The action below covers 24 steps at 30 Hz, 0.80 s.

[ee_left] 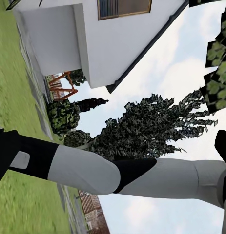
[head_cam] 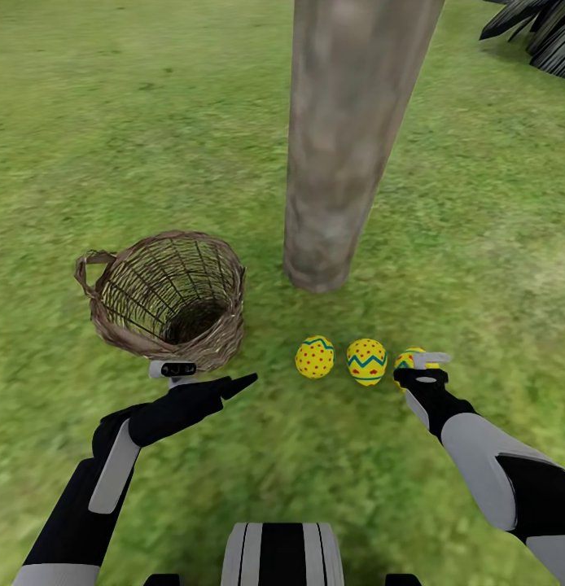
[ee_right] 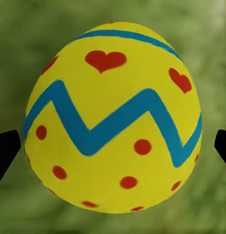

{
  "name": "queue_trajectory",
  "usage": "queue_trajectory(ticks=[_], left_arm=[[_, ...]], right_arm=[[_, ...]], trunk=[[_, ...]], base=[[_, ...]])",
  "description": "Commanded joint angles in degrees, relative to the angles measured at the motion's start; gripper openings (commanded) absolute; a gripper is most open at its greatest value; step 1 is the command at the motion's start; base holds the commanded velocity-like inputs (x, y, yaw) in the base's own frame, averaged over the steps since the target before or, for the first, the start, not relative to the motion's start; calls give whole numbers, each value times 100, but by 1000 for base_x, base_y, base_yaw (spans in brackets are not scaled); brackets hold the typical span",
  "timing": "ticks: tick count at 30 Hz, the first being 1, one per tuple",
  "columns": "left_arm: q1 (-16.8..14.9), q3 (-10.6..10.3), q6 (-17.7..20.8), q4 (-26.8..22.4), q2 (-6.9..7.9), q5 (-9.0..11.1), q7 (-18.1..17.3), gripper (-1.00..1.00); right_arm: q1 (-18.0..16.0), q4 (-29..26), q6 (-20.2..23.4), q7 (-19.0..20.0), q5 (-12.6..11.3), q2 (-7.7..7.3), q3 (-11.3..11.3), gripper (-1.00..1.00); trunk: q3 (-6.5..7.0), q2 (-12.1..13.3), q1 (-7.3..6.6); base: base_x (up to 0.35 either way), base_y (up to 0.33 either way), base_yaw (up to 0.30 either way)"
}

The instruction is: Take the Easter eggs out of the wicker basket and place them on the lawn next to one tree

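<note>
Three Easter eggs [head_cam: 365, 360] lie on the lawn [head_cam: 478, 244] just before the tree [head_cam: 348, 146], the wicker basket [head_cam: 164, 297] looks empty, and the right gripper [head_cam: 419, 368], fingers wide around the third egg [ee_right: 113, 117], should lift straight up without nudging it.

L arm bent, end effector [head_cam: 248, 379] pointing sideways, R end effector [head_cam: 418, 366] lowered, fingers apart
</note>
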Motion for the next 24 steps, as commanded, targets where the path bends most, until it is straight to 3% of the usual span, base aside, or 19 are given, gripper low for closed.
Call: queue_trajectory(ticks=[1,24], left_arm=[[-2,-1,45,-3,1,20,-3,100],[-2,-9,97,41,1,-24,59,100]], right_arm=[[0,-8,39,-3,60,3,-35,100],[0,-17,56,19,51,-19,-46,100]], trunk=[[-3,-1,-1],[462,27,-55]], base=[[0,0,0],[0,0,0]])
